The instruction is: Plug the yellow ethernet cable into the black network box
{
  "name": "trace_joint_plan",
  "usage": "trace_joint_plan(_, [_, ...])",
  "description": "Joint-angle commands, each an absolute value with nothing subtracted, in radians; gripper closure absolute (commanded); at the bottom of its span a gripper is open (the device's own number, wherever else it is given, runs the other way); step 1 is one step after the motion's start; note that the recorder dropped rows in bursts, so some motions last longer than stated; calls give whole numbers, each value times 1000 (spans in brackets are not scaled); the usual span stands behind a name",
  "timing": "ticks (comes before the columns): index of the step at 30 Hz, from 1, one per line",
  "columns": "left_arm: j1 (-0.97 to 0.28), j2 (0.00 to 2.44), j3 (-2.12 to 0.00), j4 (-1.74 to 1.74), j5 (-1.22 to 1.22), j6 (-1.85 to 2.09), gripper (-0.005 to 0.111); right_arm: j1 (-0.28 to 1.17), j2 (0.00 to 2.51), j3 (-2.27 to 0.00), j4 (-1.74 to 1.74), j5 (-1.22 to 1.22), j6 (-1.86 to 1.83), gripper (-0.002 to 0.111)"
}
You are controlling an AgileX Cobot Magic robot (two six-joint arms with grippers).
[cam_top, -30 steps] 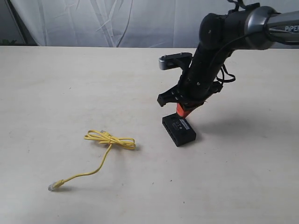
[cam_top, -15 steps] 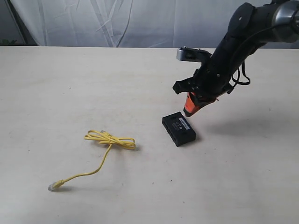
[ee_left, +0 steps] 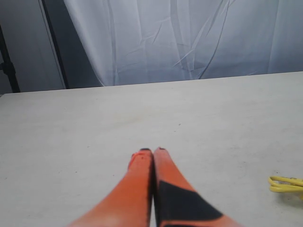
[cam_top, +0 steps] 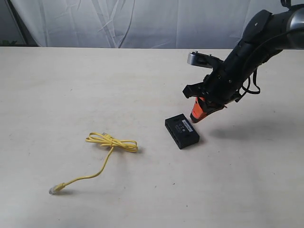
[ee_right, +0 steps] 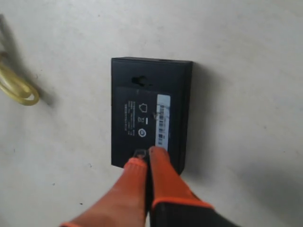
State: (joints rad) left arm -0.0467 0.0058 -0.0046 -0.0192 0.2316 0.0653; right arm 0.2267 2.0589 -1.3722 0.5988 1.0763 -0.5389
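Pale tabletop [cam_top: 71, 85]; black network box [cam_top: 182, 131], label [ee_right: 162, 120] print unreadable; right gripper [cam_top: 197, 116] and left gripper [ee_left: 152, 151] pinched together, empty; yellow ethernet cable [cam_top: 111, 142] well apart.

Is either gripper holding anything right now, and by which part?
Nothing is held. The left gripper and right gripper are both shut and empty; the yellow ethernet cable lies loose.

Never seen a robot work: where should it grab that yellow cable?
Probably just behind the clear plug at the free end of the yellow ethernet cable, from above: that stretch lies flat and alone, the other end sits among loops.
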Motion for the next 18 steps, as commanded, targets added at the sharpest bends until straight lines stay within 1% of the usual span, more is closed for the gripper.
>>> trace_joint_plan(1, [-42, 0, 0, -20, 225, 62, 107, 222, 2051, -1368, 585, 1057, -550, 108])
trace_joint_plan(9, [-42, 0, 0, -20, 225, 62, 107, 222, 2051, -1320, 579, 920, -550, 108])
trace_joint_plan(13, [-42, 0, 0, -20, 225, 62, 107, 222, 2051, -1320, 603, 912, -550, 108])
trace_joint_plan(15, [-42, 0, 0, -20, 225, 62, 107, 222, 2051, -1320, 614, 912, -550, 106])
trace_joint_plan(18, [-42, 0, 0, -20, 225, 62, 107, 224, 2051, -1320, 616, 912, -550, 97])
